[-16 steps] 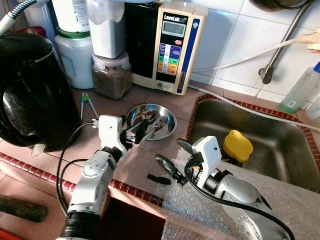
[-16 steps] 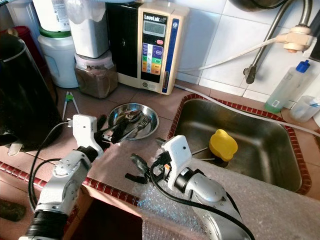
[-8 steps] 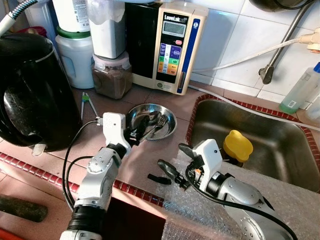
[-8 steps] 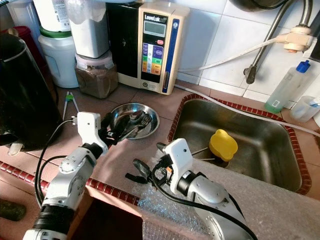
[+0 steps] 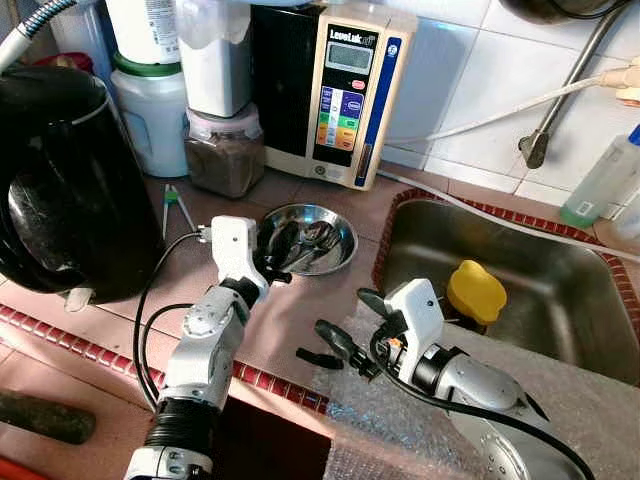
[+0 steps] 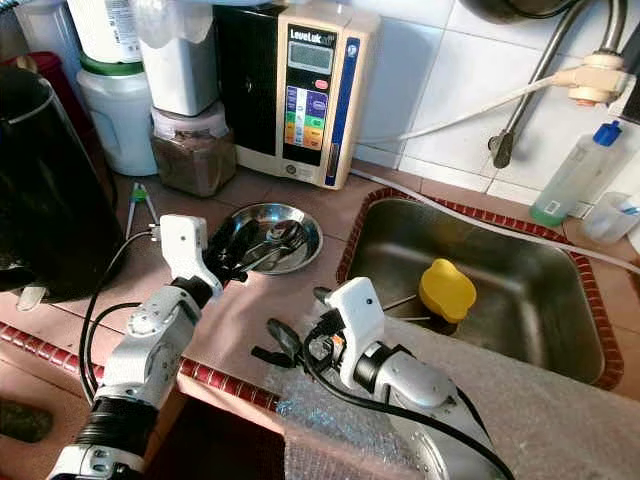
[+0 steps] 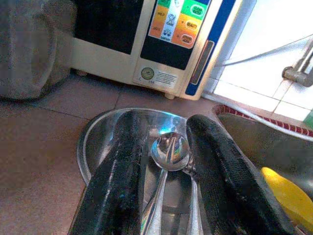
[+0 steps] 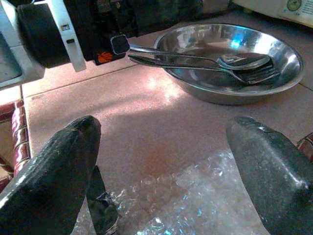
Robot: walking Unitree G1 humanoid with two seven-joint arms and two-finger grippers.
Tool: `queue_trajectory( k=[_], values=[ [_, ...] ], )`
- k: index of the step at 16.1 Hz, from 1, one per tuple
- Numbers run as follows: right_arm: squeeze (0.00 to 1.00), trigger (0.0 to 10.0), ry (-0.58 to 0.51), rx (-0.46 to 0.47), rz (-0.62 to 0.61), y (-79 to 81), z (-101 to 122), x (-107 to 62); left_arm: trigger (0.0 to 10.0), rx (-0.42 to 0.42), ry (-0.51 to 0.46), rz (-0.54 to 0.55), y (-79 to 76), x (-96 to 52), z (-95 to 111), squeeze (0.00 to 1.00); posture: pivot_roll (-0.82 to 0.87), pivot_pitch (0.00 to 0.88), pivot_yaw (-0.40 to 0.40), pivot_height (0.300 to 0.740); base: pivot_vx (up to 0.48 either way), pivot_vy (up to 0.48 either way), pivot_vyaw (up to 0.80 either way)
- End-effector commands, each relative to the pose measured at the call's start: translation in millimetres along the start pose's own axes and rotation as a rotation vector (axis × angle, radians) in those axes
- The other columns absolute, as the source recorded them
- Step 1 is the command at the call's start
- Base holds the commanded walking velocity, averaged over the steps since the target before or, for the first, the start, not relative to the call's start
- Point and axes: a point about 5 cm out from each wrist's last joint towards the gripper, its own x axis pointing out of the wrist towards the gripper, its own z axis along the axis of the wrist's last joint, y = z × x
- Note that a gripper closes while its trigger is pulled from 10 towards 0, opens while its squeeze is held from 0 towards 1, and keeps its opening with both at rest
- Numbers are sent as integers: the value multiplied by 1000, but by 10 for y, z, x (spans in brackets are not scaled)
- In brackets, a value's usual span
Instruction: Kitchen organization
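A shallow steel bowl [image 5: 345, 240] sits on the tiled counter in front of the water ioniser. A spoon [image 7: 170, 149] and a fork [image 8: 254, 73] lie with their heads in the bowl and their handles running back over its near rim. My left gripper [image 5: 285, 245] reaches over that rim, its two black fingers [image 7: 122, 166] parted above both handles. My right gripper [image 5: 350, 316] hovers open at the counter's front edge, above the bubble wrap [image 8: 195, 205], with nothing between its fingers. A small black piece [image 5: 318, 357] lies just below it.
A black kettle [image 5: 60, 180] stands at the left, with jars [image 5: 225, 150] and the ioniser [image 5: 345, 95] along the back wall. The steel sink [image 5: 560, 330] at the right holds a yellow object [image 5: 475, 290]. A green-tipped tool [image 5: 175, 205] lies near the kettle.
My left gripper has moved forward to the bowl's rim, bringing the spoon and fork heads further into the bowl. The right gripper has hardly moved.
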Motion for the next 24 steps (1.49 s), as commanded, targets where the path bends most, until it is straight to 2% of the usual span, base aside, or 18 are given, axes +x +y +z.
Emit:
queue_trajectory(
  k=[1,5,10,12,13,16,17,18,19,20,21,22,24],
  values=[
    [0,10000,11,-14,-5,-18,7,4,0,2,-35,16,6,47,80,0,74,0,-83,740,0,0,0],
    [0,10000,9,-19,-3,-17,15,27,0,3,-60,42,38,73,133,0,74,0,-85,740,0,0,0],
    [0,10000,10,-13,-12,-21,0,23,0,11,-160,42,67,101,378,0,77,0,-83,740,0,0,0],
    [0,10000,16,-17,-3,-27,1,21,0,35,-188,60,119,85,453,0,80,0,-84,740,0,0,0],
    [0,10000,26,-20,17,-32,3,-1,0,74,-211,55,128,65,518,0,80,0,-84,740,0,0,0],
    [0,10000,55,-19,27,-99,-26,-80,0,137,-220,53,170,-62,553,0,95,0,-84,740,0,0,0],
    [0,10000,53,-18,29,-103,-26,-89,1059,156,-202,63,199,-126,510,0,95,0,-84,740,0,0,0],
    [0,10000,49,-20,36,-99,-22,-90,10000,163,-186,54,201,-174,473,0,103,0,-86,740,0,0,0],
    [0,10000,48,-15,40,-92,-23,-93,10000,177,-180,40,187,-197,461,224,106,0,-85,740,0,0,0],
    [0,10000,48,-13,46,-82,-28,-100,10000,204,-180,37,181,-227,453,675,107,0,-85,740,0,0,0],
    [0,10000,41,7,64,-66,-23,-118,10000,208,-172,37,179,-273,433,1000,110,0,-86,740,0,0,0],
    [976,10000,38,10,73,-59,-18,-130,10000,215,-168,32,173,-300,419,1000,110,0,-86,740,0,0,0],
    [1000,10000,27,8,73,-75,7,-159,10000,233,-131,-12,116,-395,322,1000,109,0,-86,740,0,0,0]
  ],
)
